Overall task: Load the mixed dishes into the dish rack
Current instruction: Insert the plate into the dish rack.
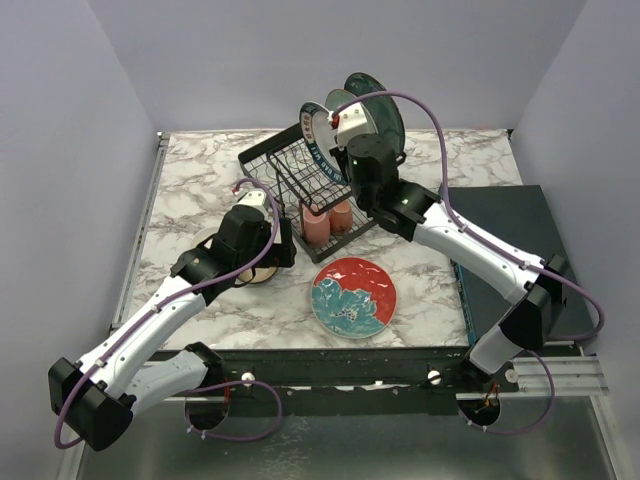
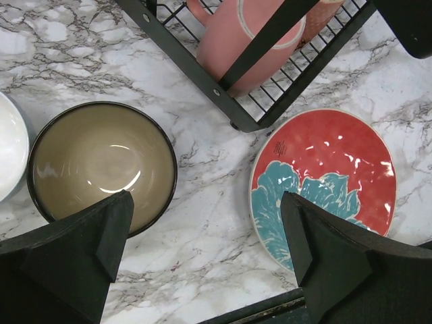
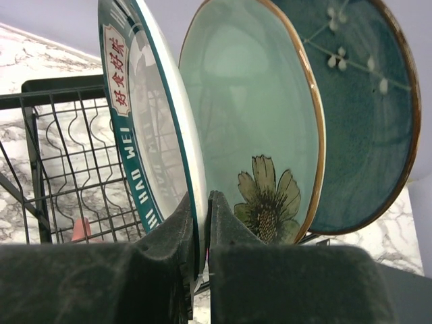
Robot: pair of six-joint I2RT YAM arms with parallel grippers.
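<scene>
Here the right end effector (image 3: 204, 202) pinches the white plate (image 3: 145, 121) by its lower rim, so that it stands on edge in the upper slots of the rack (image 3: 40, 101), just beside the green plate (image 3: 250, 115) and the teal plate (image 3: 364, 108), both upright too. The left end effector (image 2: 206, 202), spread wide, hovers over the tabletop (image 2: 67, 61) between the dark bowl (image 2: 94, 158) and the red plate (image 2: 331, 162), both outside the rack; either looks a likely next pick.
</scene>
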